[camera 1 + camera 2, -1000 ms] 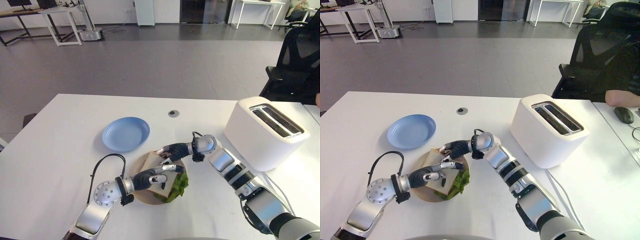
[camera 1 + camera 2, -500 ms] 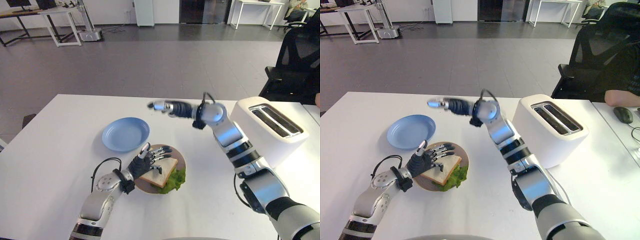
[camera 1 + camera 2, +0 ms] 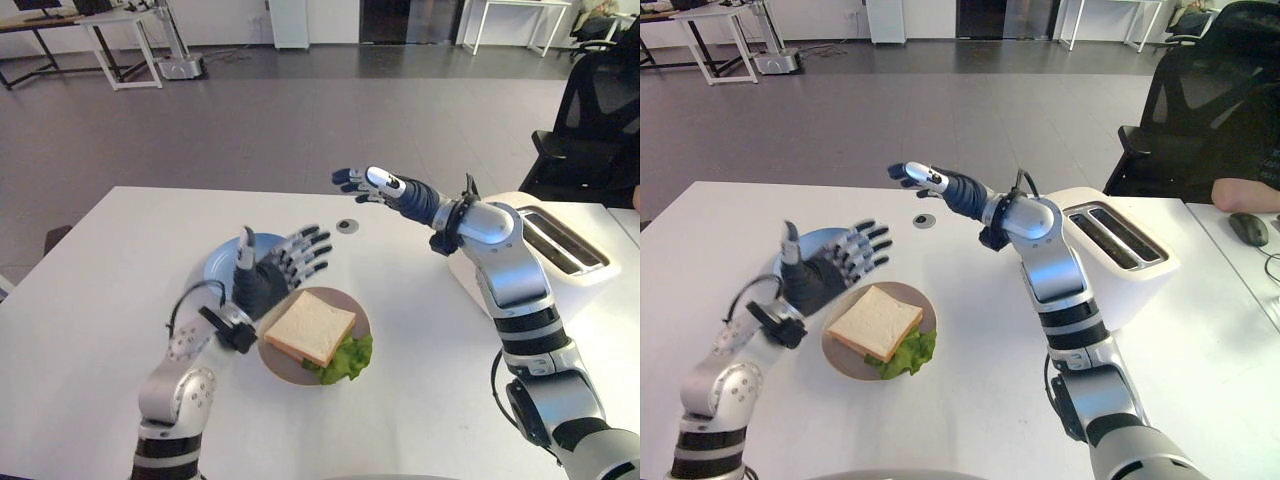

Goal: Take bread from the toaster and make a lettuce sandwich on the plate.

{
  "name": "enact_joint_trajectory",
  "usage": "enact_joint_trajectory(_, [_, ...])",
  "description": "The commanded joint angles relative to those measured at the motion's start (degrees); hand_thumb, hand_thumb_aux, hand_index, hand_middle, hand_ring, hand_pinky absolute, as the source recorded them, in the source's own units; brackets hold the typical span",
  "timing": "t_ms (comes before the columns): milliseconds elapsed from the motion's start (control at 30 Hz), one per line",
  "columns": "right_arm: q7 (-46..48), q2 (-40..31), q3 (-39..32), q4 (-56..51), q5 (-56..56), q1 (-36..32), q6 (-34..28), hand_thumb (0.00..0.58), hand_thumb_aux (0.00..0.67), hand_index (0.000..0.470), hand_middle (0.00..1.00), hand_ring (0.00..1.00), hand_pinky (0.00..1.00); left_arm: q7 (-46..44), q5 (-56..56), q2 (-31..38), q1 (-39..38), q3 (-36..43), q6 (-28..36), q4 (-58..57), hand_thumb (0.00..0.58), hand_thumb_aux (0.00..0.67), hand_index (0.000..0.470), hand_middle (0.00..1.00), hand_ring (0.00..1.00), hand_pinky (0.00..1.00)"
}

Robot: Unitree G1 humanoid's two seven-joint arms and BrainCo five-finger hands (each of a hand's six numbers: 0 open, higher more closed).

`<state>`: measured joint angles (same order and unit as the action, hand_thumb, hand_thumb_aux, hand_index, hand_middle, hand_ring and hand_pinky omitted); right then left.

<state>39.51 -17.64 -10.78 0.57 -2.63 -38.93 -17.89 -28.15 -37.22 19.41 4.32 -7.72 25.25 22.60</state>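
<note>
Left eye view, lower centre: round brown plate on white tabletop. It bears one square, pale bread slice with tan crust, laid flat over ruffled green lettuce that shows at its lower right edge. Left hand is raised just left, over blue plate, fingers spread wide, empty. Right hand at upper centre, fingers outstretched, empty. White toaster at right.

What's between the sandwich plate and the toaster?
Bare white table from the plate to the toaster, seen in both eye views; the right arm crosses in front of the toaster.
</note>
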Motion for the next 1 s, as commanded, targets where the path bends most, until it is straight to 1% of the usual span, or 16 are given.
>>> enact_joint_trajectory(33, [1.94,-4.25,0.05,-2.45,-0.03,4.41,0.35,0.000,0.000,0.000,0.00,0.00,0.00,-5.92,3.92,10.15,2.72,-5.62,-3.25,-6.46,0.000,0.000,0.000,0.00,0.00,0.00])
enact_joint_trajectory(67, [3.06,-5.79,-0.25,-2.68,-0.18,5.65,0.47,0.360,0.257,0.181,0.23,0.23,0.23,-7.66,5.93,13.16,3.53,-6.93,-5.08,-10.77,0.508,0.434,0.304,0.73,0.73,0.73])
enact_joint_trajectory(100, [4.41,-7.80,-0.77,-3.02,-0.70,7.00,1.37,0.531,0.476,0.334,0.57,0.57,0.57,-10.65,8.87,17.38,3.41,-7.28,-7.23,-15.73,0.580,0.670,0.470,1.00,1.00,1.00])
enact_joint_trajectory(133, [6.26,-9.75,-1.31,-3.03,-0.80,8.30,1.74,0.580,0.670,0.470,0.98,0.98,0.98,-13.66,10.42,20.45,2.87,-7.58,-8.70,-19.40,0.580,0.670,0.470,1.00,1.00,1.00])
enact_joint_trajectory(167, [8.17,-11.57,-1.76,-2.81,-0.75,9.50,2.09,0.580,0.670,0.470,1.00,1.00,1.00,-16.00,13.30,23.55,1.83,-6.87,-10.83,-22.43,0.580,0.670,0.470,1.00,1.00,1.00])
enact_joint_trajectory(267, [17.85,-19.59,-3.57,-0.56,0.64,14.12,0.98,0.580,0.670,0.470,1.00,1.00,1.00,-25.69,23.04,34.29,-4.91,-2.74,-19.00,-29.61,0.580,0.670,0.470,1.00,1.00,1.00])
enact_joint_trajectory(367, [27.03,-26.52,-5.23,2.78,2.14,17.64,-0.51,0.580,0.670,0.470,1.00,1.00,1.00,-30.41,26.80,40.26,-10.74,-3.73,-21.76,-32.98,0.580,0.670,0.470,1.00,1.00,1.00])
enact_joint_trajectory(467, [34.35,-31.60,-7.51,8.82,4.30,22.69,-2.72,0.580,0.670,0.470,1.00,1.00,1.00,-35.10,27.88,42.59,-14.54,-2.56,-22.61,-33.27,0.580,0.670,0.470,1.00,1.00,1.00])
enact_joint_trajectory(533, [37.00,-32.73,-10.37,12.22,5.08,26.62,-3.86,0.580,0.670,0.470,1.00,1.00,1.00,-36.41,28.27,41.52,-15.60,-0.26,-22.60,-31.14,0.580,0.670,0.470,1.00,1.00,1.00])
enact_joint_trajectory(600, [38.04,-32.27,-12.86,15.29,6.16,29.71,-5.25,0.580,0.670,0.470,1.00,1.00,1.00,-36.51,28.86,40.07,-15.57,2.15,-21.83,-29.07,0.580,0.670,0.470,1.00,1.00,1.00])
enact_joint_trajectory(667, [37.18,-31.07,-15.37,17.36,5.41,31.56,-5.88,0.580,0.670,0.470,1.00,1.00,1.00,-36.71,29.69,38.54,-15.02,5.46,-20.93,-26.92,0.580,0.670,0.470,1.00,1.00,1.00])
enact_joint_trajectory(733, [33.88,-28.19,-17.97,17.43,2.86,31.86,-4.94,0.580,0.670,0.470,1.00,1.00,1.00,-36.29,30.79,36.16,-12.65,9.29,-19.82,-24.95,0.580,0.670,0.470,1.00,1.00,1.00])
enact_joint_trajectory(800, [31.35,-25.94,-19.21,17.45,1.91,31.76,-4.80,0.580,0.670,0.470,1.00,1.00,1.00,-36.24,30.61,32.69,-7.93,12.22,-18.50,-24.90,0.580,0.670,0.470,1.00,1.00,1.00])
enact_joint_trajectory(900, [29.04,-23.91,-19.66,17.70,2.35,32.17,-5.41,0.580,0.670,0.470,1.00,1.00,1.00,-35.70,32.38,27.04,0.40,16.94,-18.72,-27.66,0.580,0.670,0.470,1.00,1.00,1.00])
enact_joint_trajectory(1000, [27.10,-23.01,-19.23,17.11,2.84,32.72,-5.48,0.580,0.670,0.470,1.00,1.00,1.00,-34.30,34.04,20.58,8.71,20.09,-20.52,-34.80,0.580,0.670,0.470,1.00,1.00,1.00])
